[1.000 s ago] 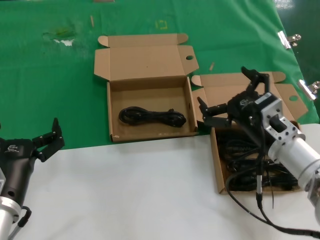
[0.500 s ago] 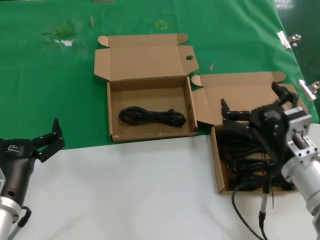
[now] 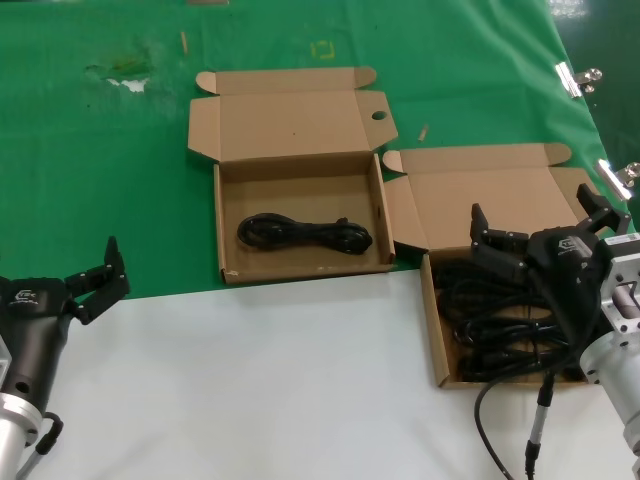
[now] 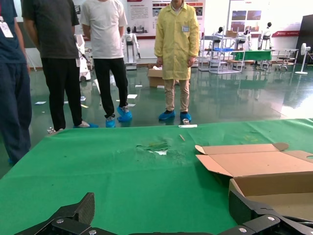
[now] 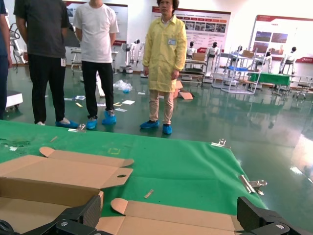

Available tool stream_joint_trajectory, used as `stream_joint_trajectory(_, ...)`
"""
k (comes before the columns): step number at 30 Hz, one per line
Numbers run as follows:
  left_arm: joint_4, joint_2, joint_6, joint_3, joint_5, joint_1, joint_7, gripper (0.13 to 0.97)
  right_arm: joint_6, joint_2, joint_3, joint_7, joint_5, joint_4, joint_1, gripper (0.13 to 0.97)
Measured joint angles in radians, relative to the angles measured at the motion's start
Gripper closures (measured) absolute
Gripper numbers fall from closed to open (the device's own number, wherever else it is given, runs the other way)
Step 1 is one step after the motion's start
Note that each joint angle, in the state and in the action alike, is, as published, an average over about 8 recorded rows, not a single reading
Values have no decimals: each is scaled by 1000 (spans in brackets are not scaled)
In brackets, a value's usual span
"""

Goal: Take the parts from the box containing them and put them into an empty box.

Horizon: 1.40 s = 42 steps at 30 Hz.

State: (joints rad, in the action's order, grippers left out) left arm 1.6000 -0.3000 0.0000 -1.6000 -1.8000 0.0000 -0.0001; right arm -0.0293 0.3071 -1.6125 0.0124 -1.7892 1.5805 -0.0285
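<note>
- Swinging away from the box with the holed lid ear, the right gripper now hangs over the box containing them, its fingers spread wide and holding nothing; a second ago it was at that box's lid corner nearest the other box, and half a second ago only partway across.
- Judging from that shift, one drop-off is done and the arm has drawn back to rest.
- Nearest the robot, measured from that full box, the left gripper sits parked well apart on the left, at the edge of the white surface, fingers apart and empty.
- Inside the full box lies a tangled heap of black cables, overlapping so that single bundles are hard to tell apart; its lid stands open behind.
- Just beyond and to the left, close to the full box, the empty box in fact holds one coiled black cable lying flat across its floor, so the task looks finished.
- Farther back, its open lid shows a round hole in one ear, resting on the green cloth.
</note>
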Motion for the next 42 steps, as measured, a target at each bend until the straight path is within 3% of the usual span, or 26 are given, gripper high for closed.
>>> stream_joint_trajectory(42,0,0,0,0,0,0,0,132,0,0,0,0,0,0,0,129)
